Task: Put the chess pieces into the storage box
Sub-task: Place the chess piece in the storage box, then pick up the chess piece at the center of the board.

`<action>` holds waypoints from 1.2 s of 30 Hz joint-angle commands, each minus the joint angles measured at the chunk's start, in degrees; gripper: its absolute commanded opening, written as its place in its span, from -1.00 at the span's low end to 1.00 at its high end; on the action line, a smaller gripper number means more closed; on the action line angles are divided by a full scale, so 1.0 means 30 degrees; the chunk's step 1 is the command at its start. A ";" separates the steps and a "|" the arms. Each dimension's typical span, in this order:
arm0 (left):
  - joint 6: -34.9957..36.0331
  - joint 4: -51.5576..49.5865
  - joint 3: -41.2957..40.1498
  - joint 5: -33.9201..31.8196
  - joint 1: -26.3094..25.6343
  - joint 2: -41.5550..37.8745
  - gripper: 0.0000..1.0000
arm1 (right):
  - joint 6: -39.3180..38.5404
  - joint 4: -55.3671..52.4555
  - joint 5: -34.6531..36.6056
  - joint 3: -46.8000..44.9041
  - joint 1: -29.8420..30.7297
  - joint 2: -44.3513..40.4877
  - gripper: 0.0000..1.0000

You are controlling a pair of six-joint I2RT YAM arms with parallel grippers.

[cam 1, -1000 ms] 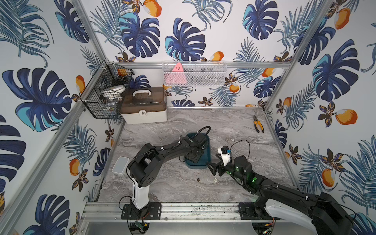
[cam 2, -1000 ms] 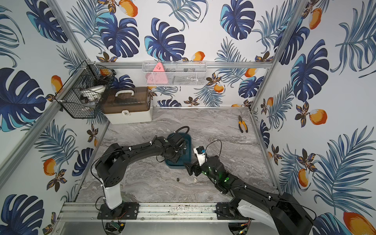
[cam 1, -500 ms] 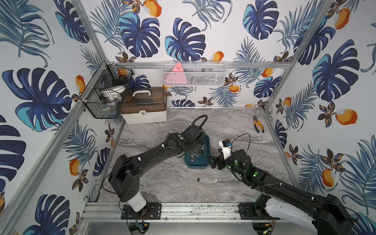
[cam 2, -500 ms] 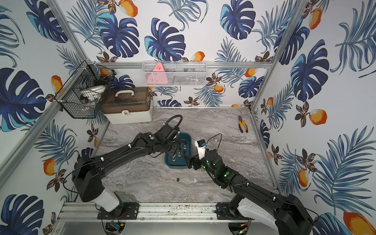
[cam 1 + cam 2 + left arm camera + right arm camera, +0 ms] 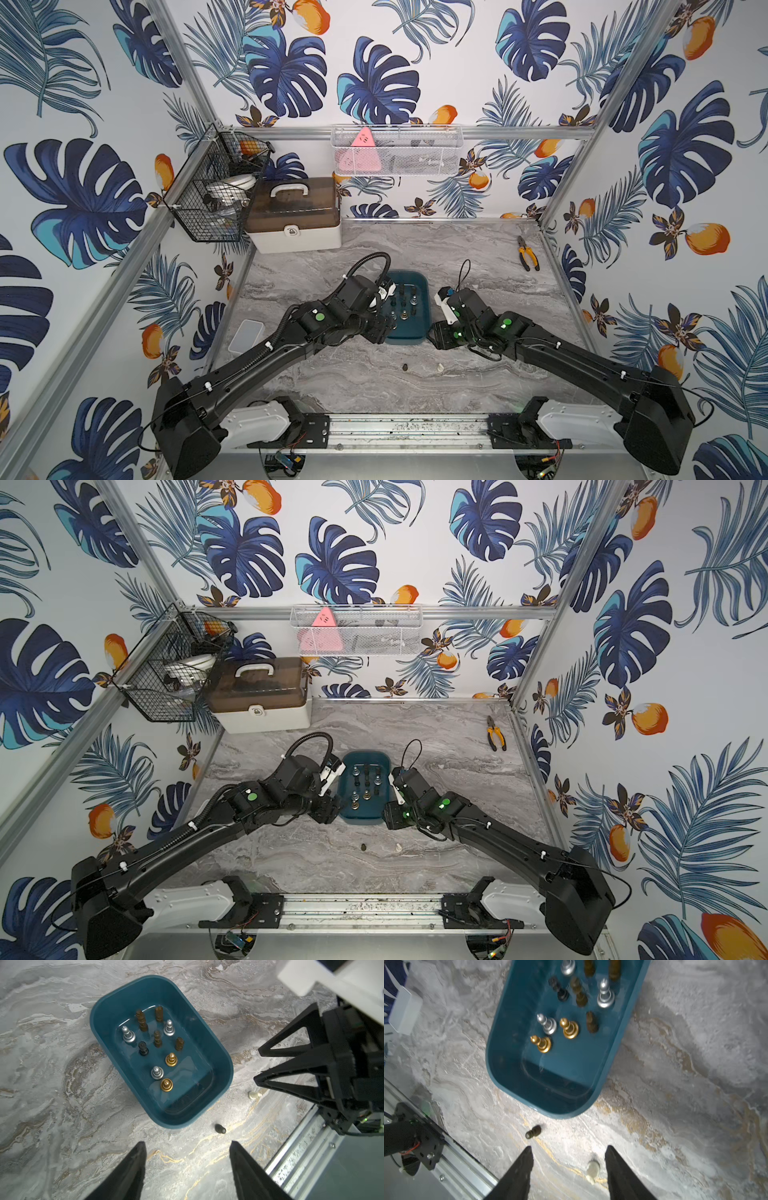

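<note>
Since a moment ago my left arm [image 5: 266,353] has pulled back off the storage box [image 5: 187,1122], now just ahead of both my jaws. Ten chess pieces [image 5: 158,1040] stand inside. Two are left on the surface [image 5: 52,1084]: a dark piece [image 5: 220,1128] near my left jaws, a white piece [image 5: 592,1168] between my right jaws. Both jaws are open, holding nothing.
</note>
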 commanded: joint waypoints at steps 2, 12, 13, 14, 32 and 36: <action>0.1775 -0.0919 -0.0514 0.1921 0.0019 -0.0129 0.40 | 0.0754 -0.3110 0.0898 -0.0036 0.0660 -0.0149 0.03; 0.3145 0.1194 -0.2288 0.3979 -0.0170 -0.0256 0.60 | 0.1273 -0.2177 0.0867 -0.0428 0.2217 0.2122 -0.08; 0.3219 0.1290 -0.2360 0.4189 -0.0192 -0.0260 0.61 | 0.1286 -0.1915 0.0744 -0.0550 0.2251 0.2267 -0.08; 0.3285 0.1259 -0.2350 0.4322 -0.0208 -0.0238 0.62 | 0.1316 -0.1771 0.0639 -0.0694 0.2252 0.2442 -0.09; 0.4096 0.0901 -0.2291 0.4688 -0.1240 -0.0447 0.90 | 0.1073 -0.1034 0.1390 -0.1026 0.2252 0.3428 -0.33; 0.4059 0.0915 -0.2320 0.3947 -0.1332 -0.0816 0.90 | 0.1064 -0.0622 0.1291 -0.1257 0.2252 0.3539 -0.36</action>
